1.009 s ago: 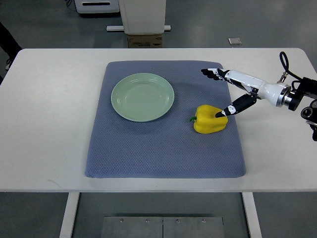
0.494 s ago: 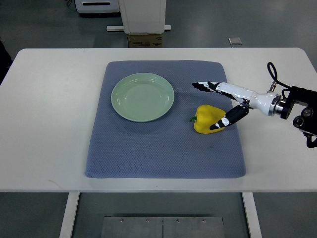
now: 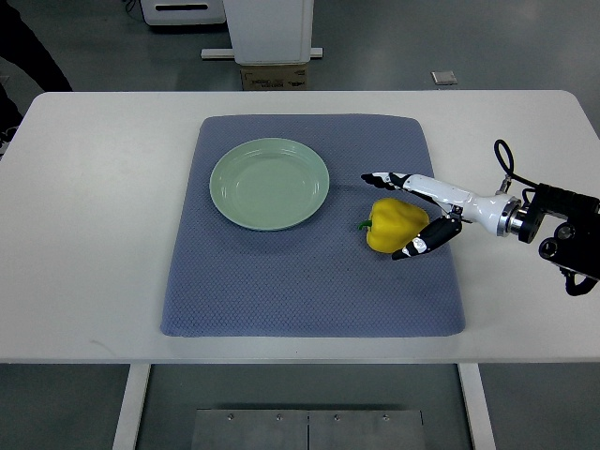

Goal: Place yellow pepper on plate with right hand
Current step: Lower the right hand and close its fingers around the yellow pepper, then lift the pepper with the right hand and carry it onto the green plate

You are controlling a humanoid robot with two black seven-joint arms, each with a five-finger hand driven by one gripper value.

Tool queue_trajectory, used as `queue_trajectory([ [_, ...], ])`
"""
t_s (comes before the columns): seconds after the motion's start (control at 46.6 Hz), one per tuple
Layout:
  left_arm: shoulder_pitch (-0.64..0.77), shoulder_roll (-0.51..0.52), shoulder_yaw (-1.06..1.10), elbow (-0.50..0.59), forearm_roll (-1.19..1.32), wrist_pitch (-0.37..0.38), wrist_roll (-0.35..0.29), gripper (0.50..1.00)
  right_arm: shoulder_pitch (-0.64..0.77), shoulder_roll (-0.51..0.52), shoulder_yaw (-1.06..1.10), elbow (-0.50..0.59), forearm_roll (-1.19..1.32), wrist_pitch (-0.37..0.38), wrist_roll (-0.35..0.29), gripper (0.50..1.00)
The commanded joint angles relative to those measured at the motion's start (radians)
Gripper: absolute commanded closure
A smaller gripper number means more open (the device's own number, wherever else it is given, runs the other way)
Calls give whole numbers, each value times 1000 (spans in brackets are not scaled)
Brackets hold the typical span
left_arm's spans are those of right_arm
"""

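Since the earlier frame the right hand (image 3: 410, 214) has slid lower and closer to the plump yellow bell pepper (image 3: 394, 225), its white-and-black fingers (image 3: 386, 178) now spread on both sides of it without closing. The hand stays open, thumb low against the pepper's near side, other fingers reaching past its far edge. The pepper lies on the blue-grey woven cloth mat (image 3: 309, 281), just right of the round pale green plate (image 3: 270, 184), which sits empty on the same mat.
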Motion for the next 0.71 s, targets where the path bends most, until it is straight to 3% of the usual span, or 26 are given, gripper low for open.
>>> queue_trajectory([
  [0.0,0,0,0,1,0,0,0,500,-7,1,1,-4,0,-1,0,505],
  [0.258,0,0,0,1,0,0,0,500,-16,25,1,-40,0,-8,0,513],
  [0.494,0,0,0,1,2,0,0,500,-25,41,3,-62,0,-9,0,559],
  [0.687,0,0,0,1,0,0,0,500,-31,48,3,-70,0,-9,0,695],
])
